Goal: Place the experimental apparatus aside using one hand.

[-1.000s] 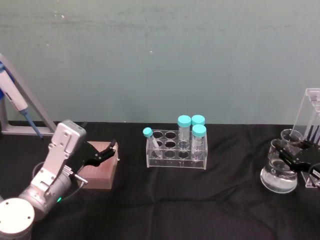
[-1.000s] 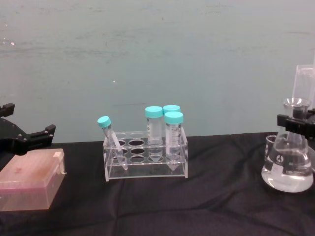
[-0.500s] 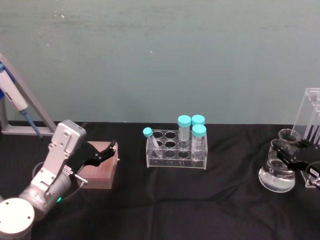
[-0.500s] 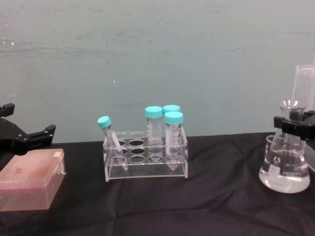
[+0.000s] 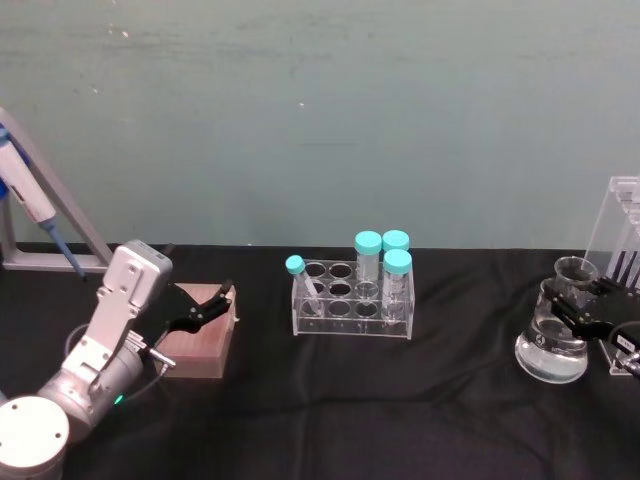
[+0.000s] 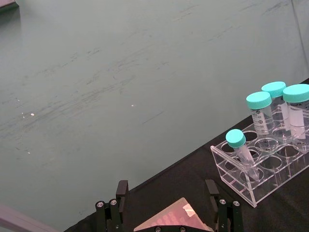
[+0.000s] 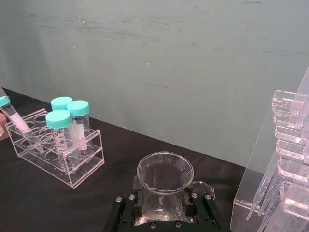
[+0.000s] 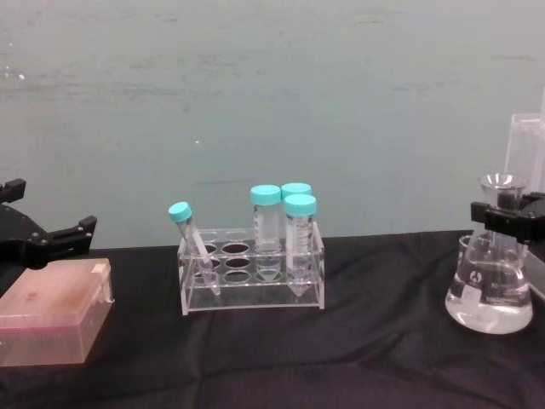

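Looking down from the right wrist view, the round open mouth of the conical clear glass flask (image 7: 165,172) sits between the two black fingers of the right end effector (image 7: 164,203), which are pressed against its neck; the chest view shows instead the flask's wide base, holding clear liquid with a white label, at the right end of the black-clothed desk (image 8: 341,358). A small clear glass beaker (image 8: 466,252) stands just behind the flask, and the tall narrow clear acrylic pipette stand (image 7: 280,169), with stepped slots, rises beside them. The left end effector (image 5: 200,303), black with a grey angled bracket, hangs with fingers spread above a pink rectangular plastic box (image 8: 53,311), gripping nothing. Mid-desk sits a clear acrylic tube rack (image 5: 352,300) carrying teal-capped tubes (image 5: 383,260); one smaller tube leans tilted at its left end.
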Available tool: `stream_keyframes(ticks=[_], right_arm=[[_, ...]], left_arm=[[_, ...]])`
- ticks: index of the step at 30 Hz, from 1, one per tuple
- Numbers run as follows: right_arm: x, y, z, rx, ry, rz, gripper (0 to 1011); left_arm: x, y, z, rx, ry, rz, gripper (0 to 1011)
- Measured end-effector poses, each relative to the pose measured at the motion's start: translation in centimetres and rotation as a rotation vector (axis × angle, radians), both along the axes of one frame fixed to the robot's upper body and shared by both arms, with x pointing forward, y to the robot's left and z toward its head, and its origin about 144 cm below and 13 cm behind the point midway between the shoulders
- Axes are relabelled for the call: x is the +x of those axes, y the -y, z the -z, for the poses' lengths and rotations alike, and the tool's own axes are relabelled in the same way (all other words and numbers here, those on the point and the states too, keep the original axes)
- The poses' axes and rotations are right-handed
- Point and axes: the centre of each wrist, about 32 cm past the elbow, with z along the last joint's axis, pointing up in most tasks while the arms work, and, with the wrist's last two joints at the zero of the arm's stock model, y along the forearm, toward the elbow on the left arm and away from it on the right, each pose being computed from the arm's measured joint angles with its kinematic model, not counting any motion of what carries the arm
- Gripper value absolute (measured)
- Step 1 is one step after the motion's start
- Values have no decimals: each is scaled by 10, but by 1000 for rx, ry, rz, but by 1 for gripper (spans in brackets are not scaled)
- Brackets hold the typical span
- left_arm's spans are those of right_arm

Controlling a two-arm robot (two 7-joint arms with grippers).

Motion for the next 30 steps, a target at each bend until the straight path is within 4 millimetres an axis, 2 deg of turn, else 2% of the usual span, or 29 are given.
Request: stream_keyframes(ticks=[26,30], right_arm=[[0,0,0,-1,-2,-3,461],[0,0,0,-1,-6,-4,528]], left_arm=[[0,0,0,0,0,0,1000],[0,0,0,0,0,0,1000]])
